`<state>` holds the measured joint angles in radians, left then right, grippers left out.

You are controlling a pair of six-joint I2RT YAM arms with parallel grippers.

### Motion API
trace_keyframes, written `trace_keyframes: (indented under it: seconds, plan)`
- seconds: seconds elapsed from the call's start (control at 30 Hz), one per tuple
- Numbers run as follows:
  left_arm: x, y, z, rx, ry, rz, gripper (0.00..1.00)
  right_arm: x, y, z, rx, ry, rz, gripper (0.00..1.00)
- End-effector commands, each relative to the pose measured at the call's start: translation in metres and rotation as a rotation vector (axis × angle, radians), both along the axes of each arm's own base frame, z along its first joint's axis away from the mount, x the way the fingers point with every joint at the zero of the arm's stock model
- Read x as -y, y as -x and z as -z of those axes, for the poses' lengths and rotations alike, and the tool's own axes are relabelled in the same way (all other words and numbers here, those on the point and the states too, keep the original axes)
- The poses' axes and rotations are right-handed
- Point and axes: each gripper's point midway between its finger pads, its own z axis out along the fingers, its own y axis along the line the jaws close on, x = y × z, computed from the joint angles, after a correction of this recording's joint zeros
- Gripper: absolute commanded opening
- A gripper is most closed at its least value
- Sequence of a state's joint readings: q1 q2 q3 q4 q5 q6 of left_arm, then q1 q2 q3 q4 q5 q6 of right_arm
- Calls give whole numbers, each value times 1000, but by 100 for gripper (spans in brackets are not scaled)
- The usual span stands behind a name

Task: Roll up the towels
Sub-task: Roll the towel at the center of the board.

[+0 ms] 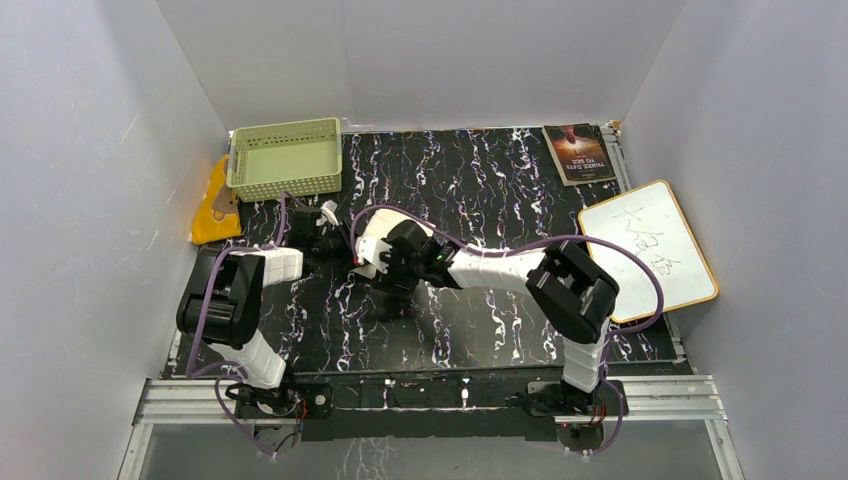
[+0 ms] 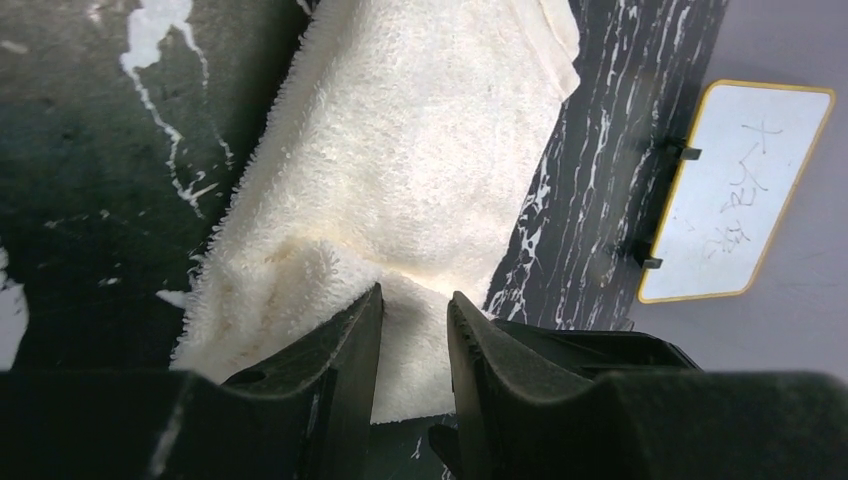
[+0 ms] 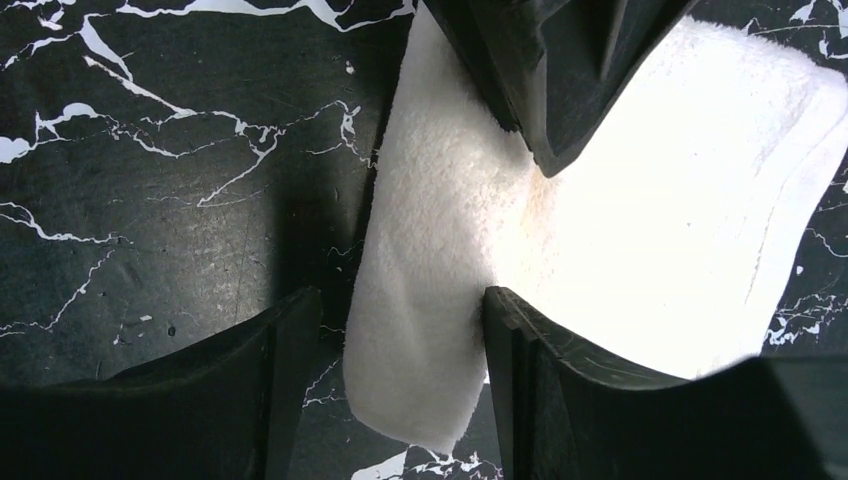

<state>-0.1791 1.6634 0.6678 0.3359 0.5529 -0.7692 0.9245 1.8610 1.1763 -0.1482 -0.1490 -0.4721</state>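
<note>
The cream-white towel (image 2: 400, 150) lies on the black marbled table (image 1: 480, 190) between the two arms, and shows only as a small white patch (image 1: 372, 243) from above. My left gripper (image 2: 416, 295) is shut on a raised fold at the towel's near end. In the right wrist view, the towel (image 3: 430, 230) has a thick folded edge that sits between the fingers of my right gripper (image 3: 400, 295). That gripper is open: one finger touches the fold, the other stands off it. The orange-yellow towel (image 1: 215, 195) lies at the left wall, apart from both grippers.
A pale green slotted basket (image 1: 285, 155) stands at the back left, next to the orange-yellow towel. At the back right lies a book (image 1: 578, 153). A whiteboard (image 1: 648, 248) rests on the table's right edge. Grey walls close in three sides.
</note>
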Motion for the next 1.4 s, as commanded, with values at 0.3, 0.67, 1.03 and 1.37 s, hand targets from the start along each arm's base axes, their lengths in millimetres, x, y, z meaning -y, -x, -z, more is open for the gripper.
trace_keyframes:
  seconds: [0.3,0.67,1.03,1.37]
  plan:
    - [-71,35,-19,-59,-308,-232,32,-9,-1,32,-8,9,-21,47]
    - [-87,31,-55,6,-340,-209,44,-26,7,25,-49,-72,-66,46]
    - [-79,47,-41,-27,-298,-139,46,-48,26,1,-253,-238,-185,17]
    - [-52,29,-72,37,-150,-75,48,-52,35,12,-388,-282,-224,0]
